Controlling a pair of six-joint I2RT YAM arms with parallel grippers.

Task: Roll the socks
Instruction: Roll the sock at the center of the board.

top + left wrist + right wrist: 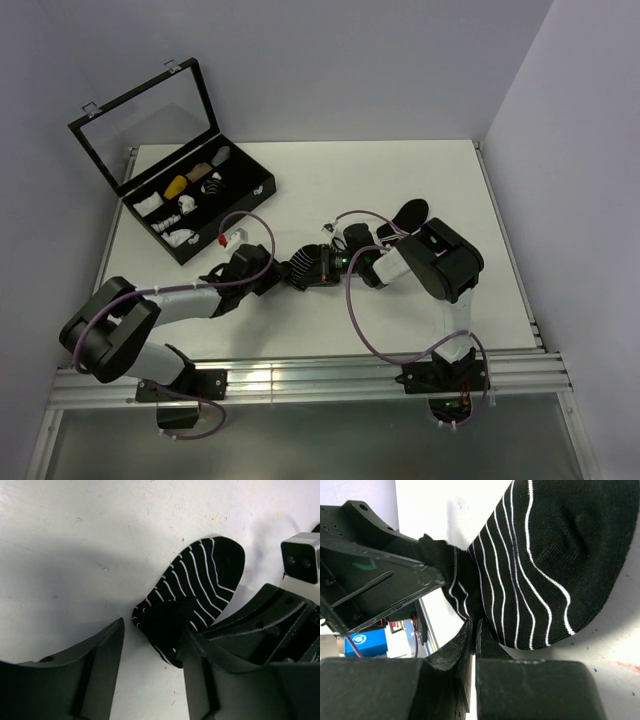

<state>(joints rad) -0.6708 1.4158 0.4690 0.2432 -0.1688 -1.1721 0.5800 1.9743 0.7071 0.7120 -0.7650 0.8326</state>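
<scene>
Down at the near side, the left gripper (154,635) has its fingers spread, with the folded cuff end of the striped sock (202,575) sitting right between them, against the inner finger. Facing it, the right gripper (474,630) has its fingers pressed tight together at the sock's edge; whether fabric is caught in there, can't tell. The toe lies flat on the white table (300,170). Beyond, the second sock (410,213) lies just past the right arm, and far left sits the open black case (235,222)

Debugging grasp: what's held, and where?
Right gripper pinches the sock at its edge near the folded end; left gripper open around that end, holding nothing.
</scene>
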